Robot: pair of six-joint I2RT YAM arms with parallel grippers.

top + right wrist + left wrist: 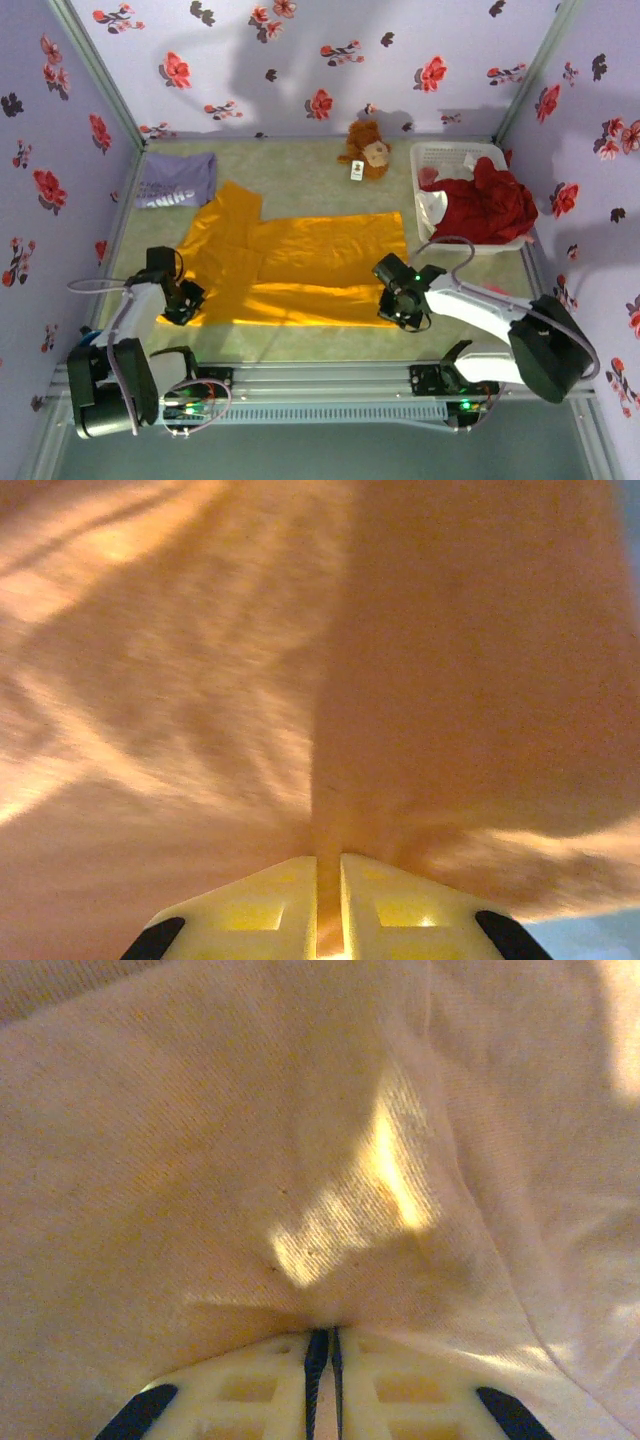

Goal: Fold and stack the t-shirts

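The orange-yellow t-shirt [310, 265] lies spread across the middle of the table, one sleeve pointing to the back left. My left gripper [187, 302] sits at its near left corner. In the left wrist view the left gripper [323, 1338] is slightly open over the orange-yellow cloth [250, 1140]. At the shirt's near right corner my right gripper [402, 298] is also at the cloth. The right wrist view has the right gripper [328, 865] slightly open over the same cloth [200, 680], which lies beneath its tips. The lavender t-shirt [176, 180] lies folded at the back left.
A brown plush toy [366, 150] sits at the back wall. To the right stands a white slatted basket [452, 153] with red cloth [490, 205] piled in it. Flowered walls close in three sides, and a metal rail [320, 378] runs along the near edge.
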